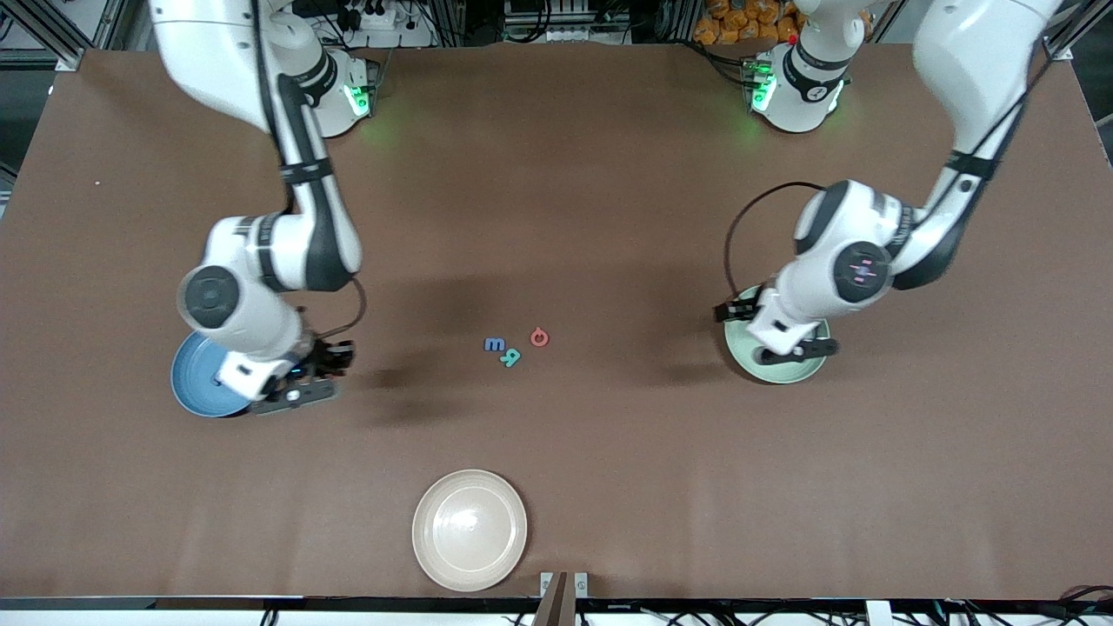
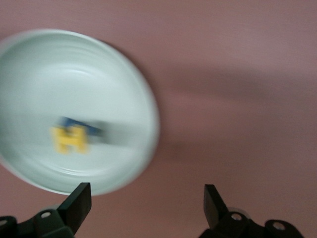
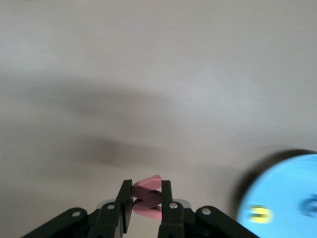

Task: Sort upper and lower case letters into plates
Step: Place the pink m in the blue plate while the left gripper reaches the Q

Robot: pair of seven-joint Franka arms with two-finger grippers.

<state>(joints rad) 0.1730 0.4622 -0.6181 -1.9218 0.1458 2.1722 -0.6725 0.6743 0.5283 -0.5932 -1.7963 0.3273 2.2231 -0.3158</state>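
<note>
Nearest my front camera, at the bottom centre of the frame, sits the cream plate (image 1: 469,530); I see nothing in it.

In the middle of the table (image 1: 609,174) three loose letters lie close together: a blue letter (image 1: 495,344), a teal letter (image 1: 510,356) just beside it, and a red-pink letter (image 1: 539,336) a little apart, toward the left arm's end.

At middle right of the front view, the mint green plate (image 1: 787,369) is half covered by the left arm's wrist. In the left wrist view that plate (image 2: 74,74) fills the upper left of the picture and holds a yellow letter (image 2: 71,139) with a blue piece (image 2: 79,124) touching it; blur keeps me from reading the blue one's shape. The left gripper (image 2: 147,202) hangs over the plate's edge with its fingers (image 2: 79,201) spread wide and nothing between them.

At middle left of the front view, the sky blue plate (image 1: 196,382) lies partly under the right arm. The right wrist view shows it (image 3: 287,198) at lower right, with a small yellow letter (image 3: 259,214) in it. The right gripper (image 3: 147,196) is over bare table just beside that plate, pinching a pink letter (image 3: 147,191).
</note>
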